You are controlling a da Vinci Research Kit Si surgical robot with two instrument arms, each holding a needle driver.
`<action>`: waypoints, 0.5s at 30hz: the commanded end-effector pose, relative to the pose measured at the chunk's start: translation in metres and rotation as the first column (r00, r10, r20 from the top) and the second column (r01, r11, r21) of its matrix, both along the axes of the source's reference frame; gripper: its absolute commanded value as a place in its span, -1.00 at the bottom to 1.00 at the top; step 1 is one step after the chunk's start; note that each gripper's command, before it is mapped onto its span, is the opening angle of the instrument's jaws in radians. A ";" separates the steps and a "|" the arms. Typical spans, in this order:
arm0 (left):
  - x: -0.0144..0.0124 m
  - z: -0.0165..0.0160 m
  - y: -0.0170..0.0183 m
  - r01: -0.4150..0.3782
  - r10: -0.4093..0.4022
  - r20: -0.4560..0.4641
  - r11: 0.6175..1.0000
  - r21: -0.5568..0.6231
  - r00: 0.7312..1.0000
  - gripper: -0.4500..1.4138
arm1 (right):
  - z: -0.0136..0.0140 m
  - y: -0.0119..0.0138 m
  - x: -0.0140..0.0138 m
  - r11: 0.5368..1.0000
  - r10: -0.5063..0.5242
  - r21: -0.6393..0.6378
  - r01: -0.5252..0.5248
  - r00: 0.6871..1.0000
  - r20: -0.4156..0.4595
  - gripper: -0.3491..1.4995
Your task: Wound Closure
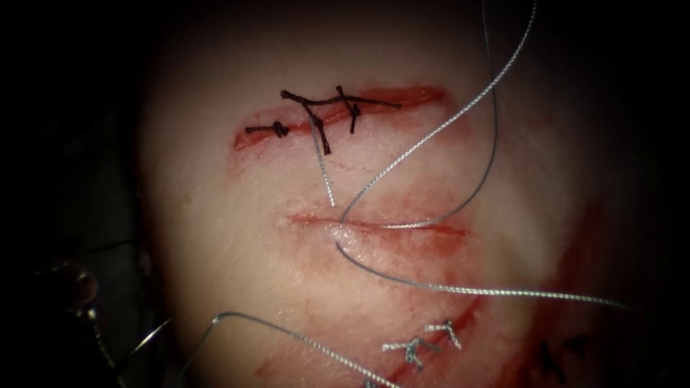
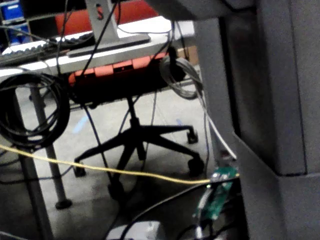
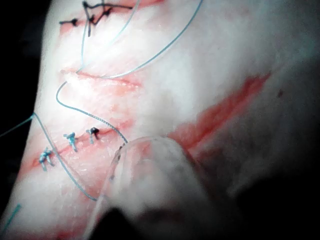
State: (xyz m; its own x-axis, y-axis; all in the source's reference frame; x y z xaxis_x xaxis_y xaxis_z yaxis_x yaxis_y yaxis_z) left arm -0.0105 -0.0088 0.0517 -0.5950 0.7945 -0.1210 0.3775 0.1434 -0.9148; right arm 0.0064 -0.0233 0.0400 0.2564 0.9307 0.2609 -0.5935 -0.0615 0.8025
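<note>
One tissue (image 1: pixel 237 302) carries several cuts, among them one with dark knots (image 1: pixel 323 111), one open with thread (image 1: pixel 431 287) through it, one with pale knots (image 1: pixel 420 345) (three).

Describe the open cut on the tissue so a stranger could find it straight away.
On the pale tissue, find the upper cut closed with dark knots. Just below it lies the open cut, a thin red line. Unlike its neighbours, it has no knots, only silver thread passing through it.
</note>
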 end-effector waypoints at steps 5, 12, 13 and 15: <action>-0.0006 0.0005 -0.0003 0.004 -0.004 -0.002 1.000 0.001 1.000 -1.00 | -0.0023 0.0046 0.0090 1.000 0.012 -0.011 -0.012 1.000 -0.007 0.49; -0.0007 0.0007 -0.0004 0.006 -0.006 -0.003 1.000 -0.002 1.000 -1.00 | -0.0031 0.0079 0.0168 0.998 -0.052 0.025 0.054 0.997 -0.065 0.15; -0.0007 0.0007 -0.0004 0.006 -0.006 -0.003 1.000 -0.002 1.000 -1.00 | -0.0031 0.0082 0.0176 0.998 -0.048 0.027 0.050 0.996 -0.074 0.13; -0.0008 0.0007 -0.0004 0.006 -0.006 -0.004 1.000 -0.002 1.000 -1.00 | -0.0034 0.0098 0.0206 0.997 -0.067 0.019 0.070 0.992 -0.111 0.11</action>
